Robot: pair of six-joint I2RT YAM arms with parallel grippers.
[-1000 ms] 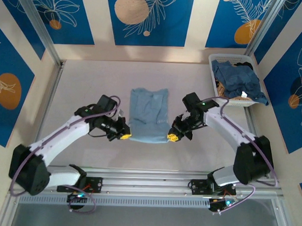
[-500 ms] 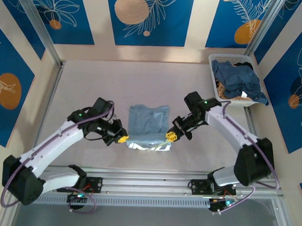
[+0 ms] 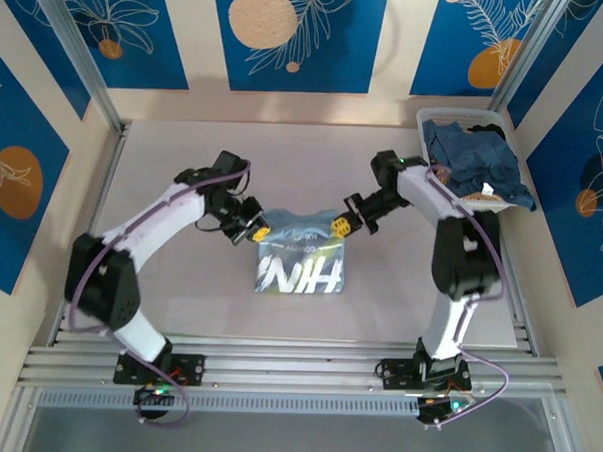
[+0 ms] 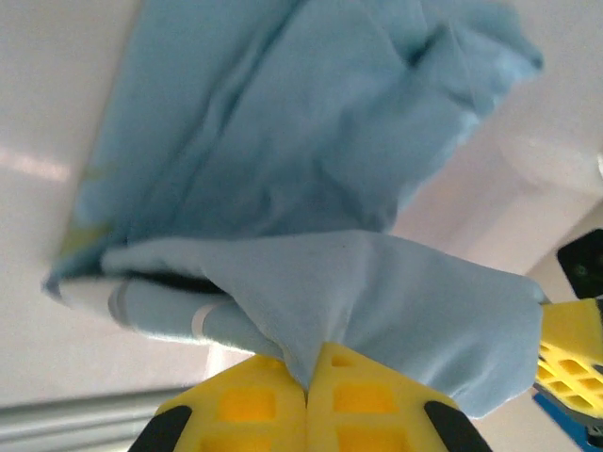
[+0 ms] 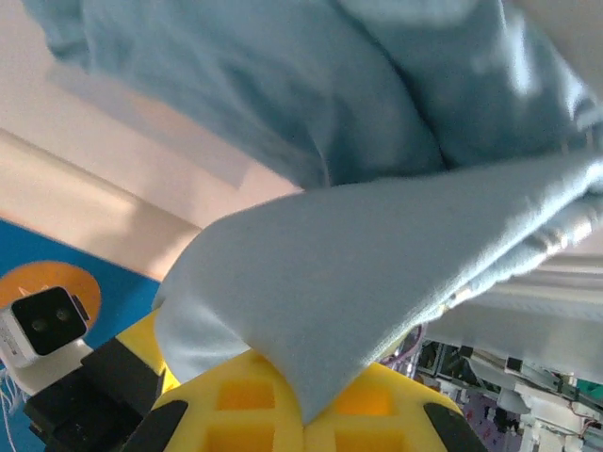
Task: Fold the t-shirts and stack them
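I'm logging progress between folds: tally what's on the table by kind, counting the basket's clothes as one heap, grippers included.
t-shirt on the table, white lettering up: 1
white mesh basket: 1
heap of blue clothes in the basket, pieces not countable: 1
grippers, left gripper and right gripper, both shut on the t-shirt: 2
Total: 5

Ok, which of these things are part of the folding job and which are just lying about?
Job: lettered t-shirt, pinched by left gripper and right gripper; blue garments heap, likely more shirts.
Lying about: white mesh basket holding that heap.
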